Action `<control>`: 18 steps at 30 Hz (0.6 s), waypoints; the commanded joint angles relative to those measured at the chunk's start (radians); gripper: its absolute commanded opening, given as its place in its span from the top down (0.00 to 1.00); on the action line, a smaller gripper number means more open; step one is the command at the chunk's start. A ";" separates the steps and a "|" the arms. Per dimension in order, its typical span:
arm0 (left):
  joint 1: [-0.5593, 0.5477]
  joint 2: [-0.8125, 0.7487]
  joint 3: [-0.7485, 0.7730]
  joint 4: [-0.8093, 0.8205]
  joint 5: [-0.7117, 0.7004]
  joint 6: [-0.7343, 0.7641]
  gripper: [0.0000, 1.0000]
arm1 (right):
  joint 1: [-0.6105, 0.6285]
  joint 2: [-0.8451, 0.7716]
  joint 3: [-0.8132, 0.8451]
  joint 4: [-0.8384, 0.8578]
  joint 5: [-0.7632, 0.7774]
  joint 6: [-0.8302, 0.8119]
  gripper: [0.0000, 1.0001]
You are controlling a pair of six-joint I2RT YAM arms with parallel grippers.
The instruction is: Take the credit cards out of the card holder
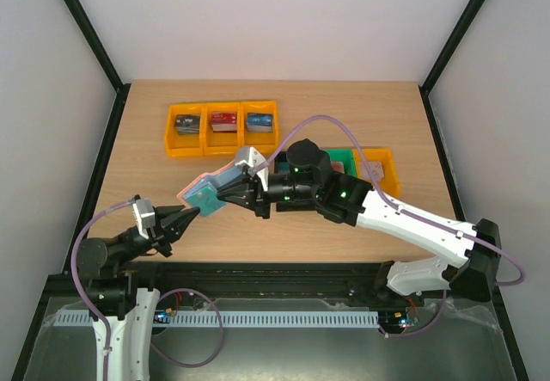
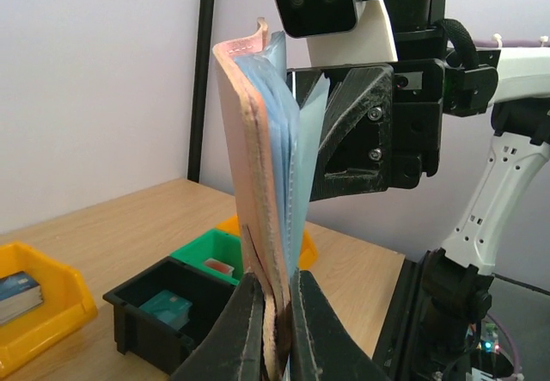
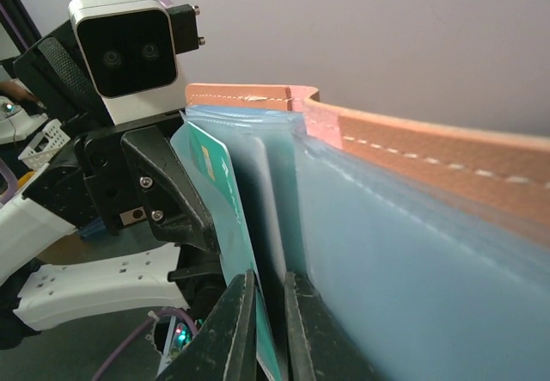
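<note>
Left claw (image 2: pixel 277 282) is clamped on one edge of the card holder (image 2: pixel 258 157), holding it up off the table (image 1: pixel 344 97). Right claw (image 3: pixel 269 278) is still part open around a teal card (image 3: pixel 215 192) that's not clear of its pocket, so I'd say it's not gripped or pulled out yet, and any others behind it are left too.
</note>
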 commanded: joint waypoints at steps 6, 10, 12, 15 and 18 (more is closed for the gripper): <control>0.001 0.005 0.034 0.012 0.053 0.082 0.98 | 0.037 0.065 0.052 -0.025 -0.137 -0.069 0.83; 0.000 0.008 0.025 0.008 0.033 0.086 0.98 | 0.059 0.067 0.063 -0.048 -0.191 -0.109 0.88; 0.000 0.008 0.023 0.000 0.033 0.091 0.98 | 0.062 0.064 0.064 -0.050 -0.226 -0.121 0.91; 0.000 0.012 0.020 -0.015 0.025 0.100 0.98 | 0.063 0.065 0.070 -0.068 -0.296 -0.140 0.91; 0.000 0.018 0.013 -0.020 0.017 0.098 0.98 | 0.066 0.068 0.088 -0.123 -0.330 -0.165 0.90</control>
